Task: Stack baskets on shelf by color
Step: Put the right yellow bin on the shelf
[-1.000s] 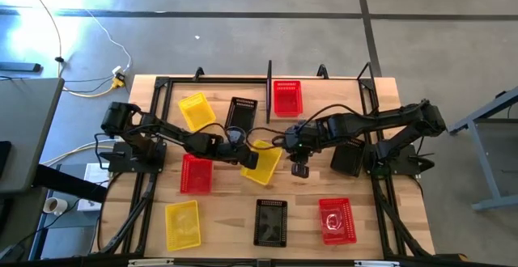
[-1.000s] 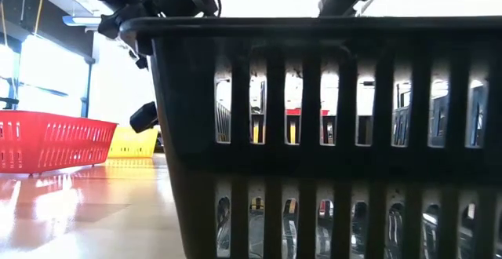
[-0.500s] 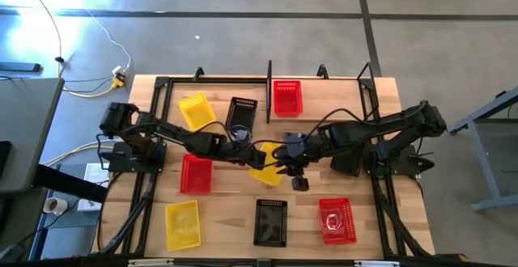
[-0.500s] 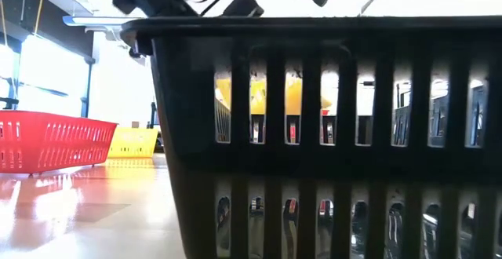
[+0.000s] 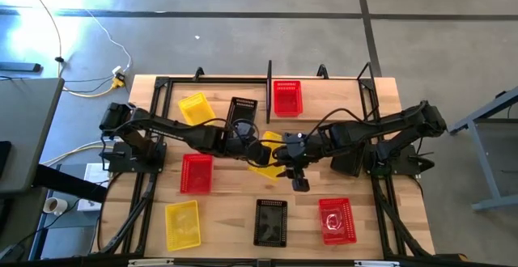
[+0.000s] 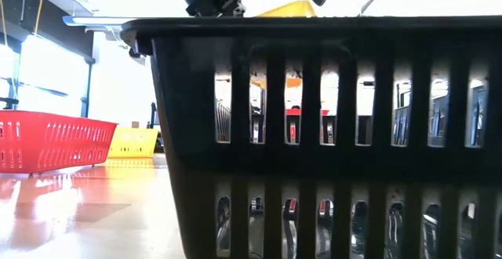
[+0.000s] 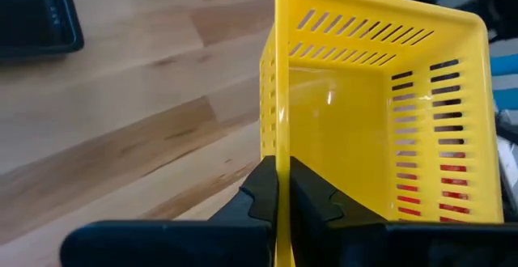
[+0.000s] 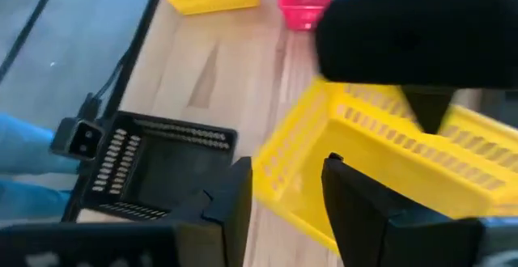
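Observation:
My left gripper [image 5: 258, 150] is shut on a yellow mesh basket [image 5: 268, 155] at the table's middle; the low view shows this basket [image 6: 291, 9] up above the near black basket's rim. My right gripper [image 8: 287, 194] is open. Its fingers stand either side of the same basket's end wall [image 8: 301, 163], and I cannot tell whether they touch it. A yellow basket [image 5: 195, 109], a black one [image 5: 241, 113] and a red one [image 5: 286, 97] sit toward the far edge by the shelf's black frame [image 5: 269, 85]. My left gripper pinches the yellow basket's side wall at its rim [image 7: 278, 150], one finger [image 7: 312, 194] inside the basket and one [image 7: 261, 190] outside. The basket is lifted clear of the table and tilted, its open side turned toward the wrist camera.
A red basket [image 5: 197, 172] lies under the left arm and a black one [image 5: 348, 158] under the right arm. Along the near edge stand a yellow [image 5: 182, 222], a black [image 5: 270, 221] and a red basket [image 5: 336, 220]. The black one [image 6: 314, 133] fills the low view.
My left gripper has carried the yellow basket up off the table and a little toward the right, tipping it. The low view shows it rising from behind the black basket's slots to above its rim. My right gripper has moved toward the table's near edge.

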Motion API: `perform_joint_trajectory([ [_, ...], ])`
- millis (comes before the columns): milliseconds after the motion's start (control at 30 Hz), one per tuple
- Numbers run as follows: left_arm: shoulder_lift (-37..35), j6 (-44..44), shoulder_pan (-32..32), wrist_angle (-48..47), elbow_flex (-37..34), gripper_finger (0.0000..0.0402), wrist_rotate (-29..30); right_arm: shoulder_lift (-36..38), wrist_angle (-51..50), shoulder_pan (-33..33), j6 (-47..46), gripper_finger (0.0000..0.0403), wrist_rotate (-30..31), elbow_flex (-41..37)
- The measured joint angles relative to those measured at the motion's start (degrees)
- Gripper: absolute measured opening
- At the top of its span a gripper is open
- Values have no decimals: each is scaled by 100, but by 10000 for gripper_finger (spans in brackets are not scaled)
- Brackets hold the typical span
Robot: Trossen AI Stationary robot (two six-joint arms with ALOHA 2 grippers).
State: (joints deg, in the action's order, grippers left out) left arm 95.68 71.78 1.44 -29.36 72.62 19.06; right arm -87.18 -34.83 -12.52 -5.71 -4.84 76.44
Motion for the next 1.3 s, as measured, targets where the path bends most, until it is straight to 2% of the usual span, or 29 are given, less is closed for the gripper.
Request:
perform_joint_trajectory([
  [300, 0, 163, -146, 4, 74, 2, 111, -48, -6, -185, 215, 146, 191, -2],
  [433, 0, 220, -220, 39, 74, 2, 150, -97, -56, -184, 398, 146, 558, -2],
  [567, 0, 238, -265, 142, 74, 3, 163, -185, -150, -124, 614, 146, 591, -2],
  [867, 0, 110, -267, 413, 81, 4, 85, -282, -540, -87, 640, 144, 1071, -2],
  [1000, 0, -33, -267, 495, 79, 4, 107, -315, -635, -34, 454, 110, 903, 0],
  [1167, 0, -171, -266, 505, 78, 4, 97, -343, -693, -22, 306, 17, 875, 0],
  [1300, 2, -215, -267, 522, 70, 5, 89, -350, -702, -22, 71, 21, 877, 0],
])
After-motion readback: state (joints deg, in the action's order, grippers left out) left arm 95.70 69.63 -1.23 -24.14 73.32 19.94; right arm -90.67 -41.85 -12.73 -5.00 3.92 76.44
